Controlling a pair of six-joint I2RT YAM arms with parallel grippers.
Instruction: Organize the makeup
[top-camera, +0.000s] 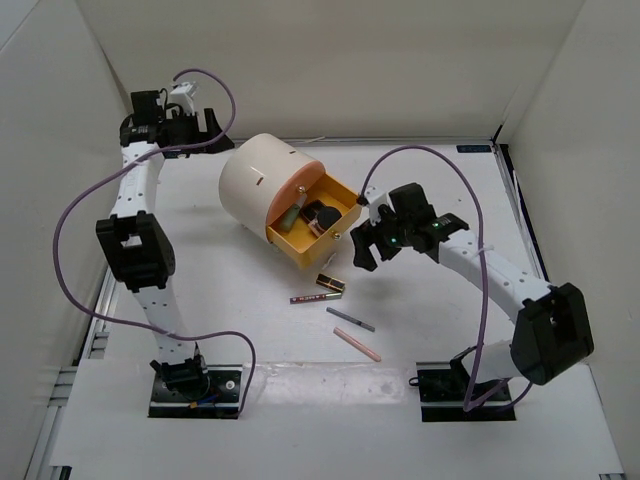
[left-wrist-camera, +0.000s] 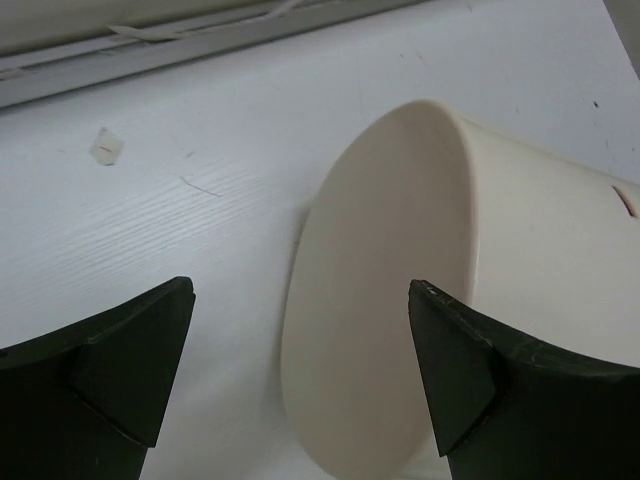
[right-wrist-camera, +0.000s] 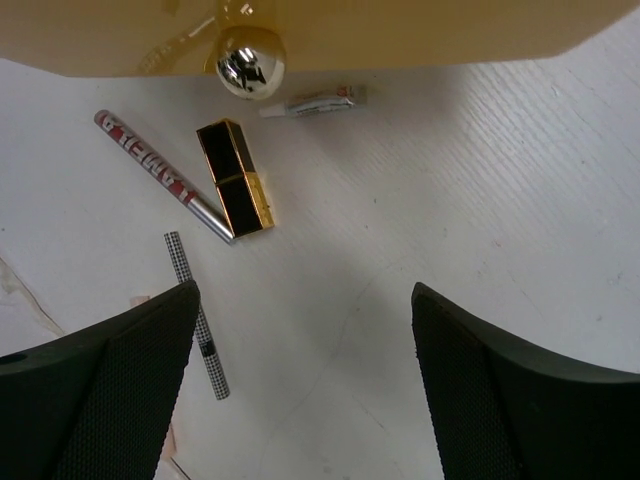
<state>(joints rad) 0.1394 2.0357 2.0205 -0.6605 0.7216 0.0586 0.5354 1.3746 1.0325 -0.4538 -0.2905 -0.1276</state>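
The orange drawer (top-camera: 342, 212) of the cream cylinder (top-camera: 262, 185) stands open. Inside it lie a mint tube (top-camera: 291, 214), a black round compact (top-camera: 322, 214) and a rose-gold compact (top-camera: 316, 230). On the table in front lie a black-and-gold lipstick (top-camera: 331, 284), a red pencil (top-camera: 312, 297), a grey pencil (top-camera: 350, 319) and a pink pencil (top-camera: 357, 344). My right gripper (top-camera: 365, 238) is open and empty, above the table by the drawer's right corner. Its wrist view shows the lipstick (right-wrist-camera: 236, 178), red pencil (right-wrist-camera: 160, 175), checkered grey pencil (right-wrist-camera: 197, 315) and a small tube (right-wrist-camera: 315, 101). My left gripper (top-camera: 215, 130) is open, behind the cylinder (left-wrist-camera: 400, 300).
The drawer's silver knob (right-wrist-camera: 247, 62) hangs over the small tube. White walls enclose the table on the left, back and right. A scrap of tape (left-wrist-camera: 105, 147) sticks to the table near the back wall.
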